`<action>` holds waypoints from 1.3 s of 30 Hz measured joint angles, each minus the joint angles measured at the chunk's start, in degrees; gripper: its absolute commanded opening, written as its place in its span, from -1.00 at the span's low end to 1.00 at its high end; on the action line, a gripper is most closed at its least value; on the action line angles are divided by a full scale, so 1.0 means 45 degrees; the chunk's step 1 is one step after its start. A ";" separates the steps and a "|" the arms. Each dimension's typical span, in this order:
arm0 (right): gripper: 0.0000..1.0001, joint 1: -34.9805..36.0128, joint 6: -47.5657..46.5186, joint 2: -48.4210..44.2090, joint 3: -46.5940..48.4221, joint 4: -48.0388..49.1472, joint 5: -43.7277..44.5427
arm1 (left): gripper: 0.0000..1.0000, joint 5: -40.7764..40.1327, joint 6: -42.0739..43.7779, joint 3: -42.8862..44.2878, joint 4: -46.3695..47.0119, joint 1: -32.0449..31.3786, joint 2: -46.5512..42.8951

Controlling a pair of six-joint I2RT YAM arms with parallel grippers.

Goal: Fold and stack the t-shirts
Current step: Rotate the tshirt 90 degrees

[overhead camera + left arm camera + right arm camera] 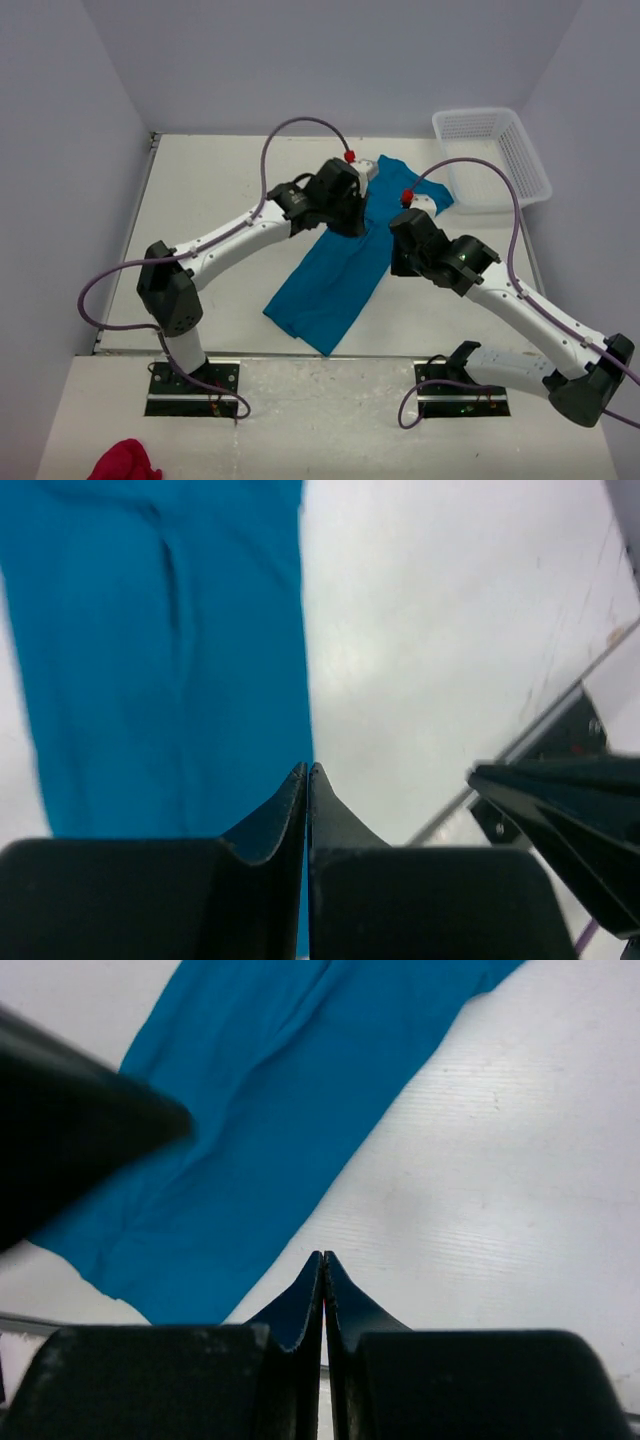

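On your white surface lies a teal t-shirt in a long strip. Your left gripper and right gripper hover near its edges, both fully closed and holding nothing.

Your t-shirt is soft matt cloth; the tabletop looks smooth and dull white. Your left pincer and right pincer look like matt black plastic, the basket white plastic lattice.

Overhead, two wrists; shared t-shirt

Left hand, right hand: both closed.
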 measured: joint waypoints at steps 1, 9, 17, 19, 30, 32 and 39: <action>-1.00 0.0000 0.0126 0.0034 0.0000 -0.0175 0.0180 | -1.00 0.0306 0.0316 0.0534 -0.0049 0.0563 0.0102; -1.00 -0.0005 0.0437 0.0068 -0.0447 -0.0019 -0.0447 | -1.00 0.3177 0.2803 0.5221 0.0364 0.3959 0.4488; -1.00 -0.0005 0.0359 0.0189 -0.1690 0.0675 -0.2132 | -1.00 0.7383 0.3677 0.5406 0.1860 0.4347 0.7184; -1.00 -0.0005 0.0340 0.0384 -0.1710 0.0748 -0.2268 | -1.00 0.8466 0.3536 0.5406 0.2783 0.4386 0.7417; -1.00 0.0097 0.0296 0.0661 -0.1715 0.0942 -0.2885 | -1.00 1.1196 0.1515 0.8398 0.6081 0.5042 1.1035; -1.00 0.0214 0.0296 0.0699 -0.1715 0.1025 -0.2973 | -1.00 1.1332 0.1039 0.8888 0.6465 0.5149 1.1812; -1.00 0.0767 0.0316 0.1248 -0.1715 0.1248 -0.3201 | -1.00 1.1307 0.0325 0.9398 0.6645 0.5343 1.3153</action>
